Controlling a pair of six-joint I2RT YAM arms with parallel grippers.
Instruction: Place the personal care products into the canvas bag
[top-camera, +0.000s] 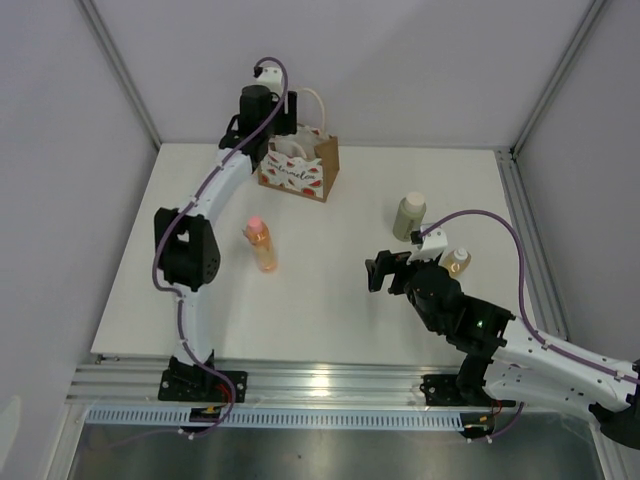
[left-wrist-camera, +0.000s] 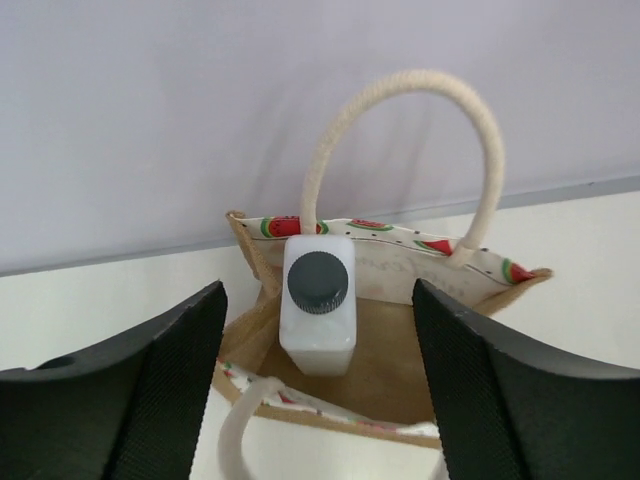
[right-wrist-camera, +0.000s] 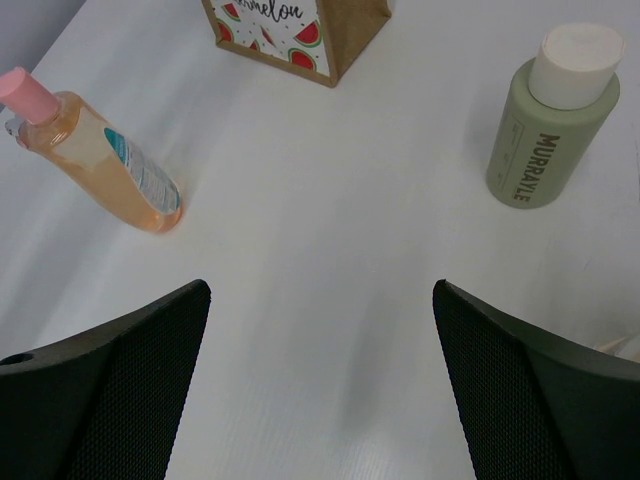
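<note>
The canvas bag (top-camera: 303, 172) stands at the back of the table; it also shows in the left wrist view (left-wrist-camera: 400, 375) and the right wrist view (right-wrist-camera: 345, 30). The clear black-lidded jar (left-wrist-camera: 318, 345) stands inside it. My left gripper (top-camera: 277, 135) hovers open and empty over the bag's mouth, jaws wide either side of the jar. The peach bottle (top-camera: 262, 247) (right-wrist-camera: 110, 160) stands left of centre. The olive-beige bottle (top-camera: 408, 217) (right-wrist-camera: 545, 130) and the amber bottle (top-camera: 457, 262) stand at the right. My right gripper (top-camera: 380, 272) (right-wrist-camera: 320, 290) is open and empty over bare table just left of them.
Grey walls with metal frame posts close in the table at the back and both sides. An aluminium rail (top-camera: 320, 385) runs along the near edge by the arm bases. The bag's white looped handle (left-wrist-camera: 410, 90) stands up above its mouth.
</note>
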